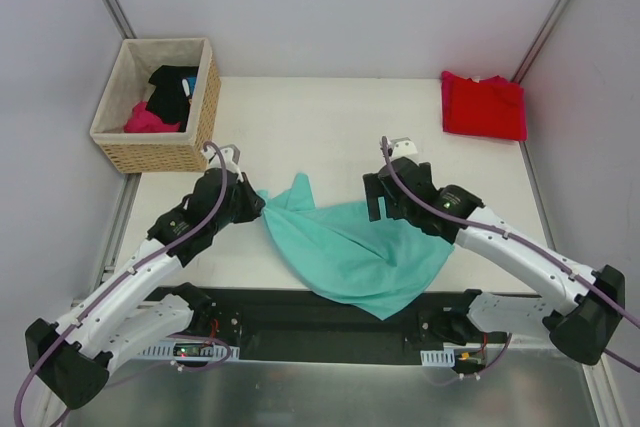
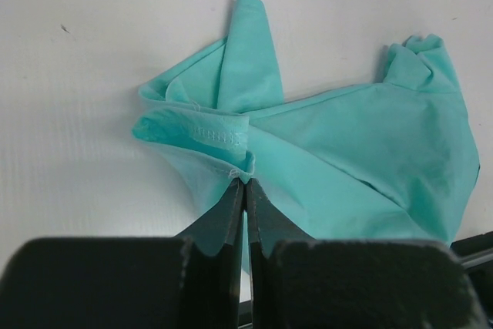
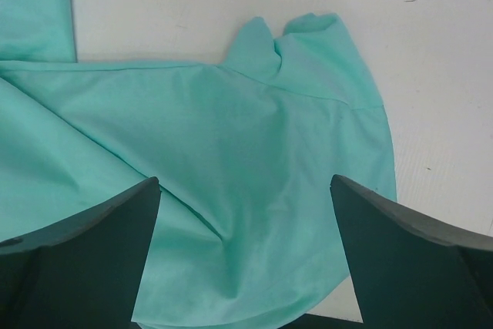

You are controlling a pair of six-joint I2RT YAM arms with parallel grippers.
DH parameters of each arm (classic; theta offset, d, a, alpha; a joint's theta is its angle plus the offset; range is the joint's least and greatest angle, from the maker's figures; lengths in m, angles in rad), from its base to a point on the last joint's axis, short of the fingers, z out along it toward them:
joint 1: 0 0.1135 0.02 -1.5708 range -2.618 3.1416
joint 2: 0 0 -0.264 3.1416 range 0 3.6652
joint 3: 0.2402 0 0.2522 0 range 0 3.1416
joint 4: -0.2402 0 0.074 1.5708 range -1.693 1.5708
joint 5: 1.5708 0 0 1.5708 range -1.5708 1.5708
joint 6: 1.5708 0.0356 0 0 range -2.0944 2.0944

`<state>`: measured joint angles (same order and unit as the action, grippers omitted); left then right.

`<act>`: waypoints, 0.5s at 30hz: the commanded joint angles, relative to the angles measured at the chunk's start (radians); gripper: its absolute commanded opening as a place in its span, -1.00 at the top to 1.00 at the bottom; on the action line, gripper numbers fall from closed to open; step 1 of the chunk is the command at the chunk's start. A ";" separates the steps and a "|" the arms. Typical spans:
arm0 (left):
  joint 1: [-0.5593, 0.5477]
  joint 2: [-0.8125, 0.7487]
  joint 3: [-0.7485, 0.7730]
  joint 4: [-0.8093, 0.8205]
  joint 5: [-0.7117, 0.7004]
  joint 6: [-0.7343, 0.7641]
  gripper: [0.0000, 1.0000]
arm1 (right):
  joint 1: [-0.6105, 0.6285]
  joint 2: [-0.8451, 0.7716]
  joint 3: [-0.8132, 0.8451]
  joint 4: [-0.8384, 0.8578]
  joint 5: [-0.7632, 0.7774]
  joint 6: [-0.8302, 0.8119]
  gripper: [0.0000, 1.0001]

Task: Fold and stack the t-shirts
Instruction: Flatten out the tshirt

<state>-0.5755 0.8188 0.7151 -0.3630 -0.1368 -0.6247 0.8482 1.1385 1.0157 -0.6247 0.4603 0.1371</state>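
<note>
While my left gripper (image 2: 245, 184) is clamping the stitched hem (image 2: 216, 135) of the teal t-shirt (image 1: 350, 247), crumpled on the table (image 1: 330, 117) near the arms, my right gripper (image 3: 245, 182) is hovering spread above it; I'm judging it limp, light, best seized along seams.

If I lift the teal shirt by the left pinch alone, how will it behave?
Probably floppy: the teal shirt bunches into folds at the left gripper, so it should drape and hang. Likely light, since the cloth looks thin. The right gripper is open over it, so that side would probably drag.
</note>
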 commanded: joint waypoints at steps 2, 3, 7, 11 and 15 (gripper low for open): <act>-0.009 0.049 0.055 0.022 -0.085 0.017 1.00 | -0.001 0.056 0.021 0.039 0.047 -0.014 -0.93; -0.009 0.063 0.072 0.022 -0.108 0.040 1.00 | -0.017 0.117 0.023 0.040 0.043 -0.013 -0.93; -0.007 0.175 0.266 0.018 -0.211 0.140 1.00 | -0.035 0.260 0.052 0.066 0.000 0.004 -0.93; -0.004 0.194 0.349 0.003 -0.267 0.178 1.00 | -0.044 0.339 0.061 0.102 -0.021 0.024 -0.93; -0.001 0.137 0.301 -0.024 -0.216 0.140 1.00 | -0.084 0.423 0.063 0.112 -0.057 0.038 -0.93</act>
<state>-0.5762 1.0088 1.0382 -0.3588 -0.3283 -0.4953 0.7979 1.5196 1.0382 -0.5518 0.4339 0.1448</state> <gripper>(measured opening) 0.006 0.967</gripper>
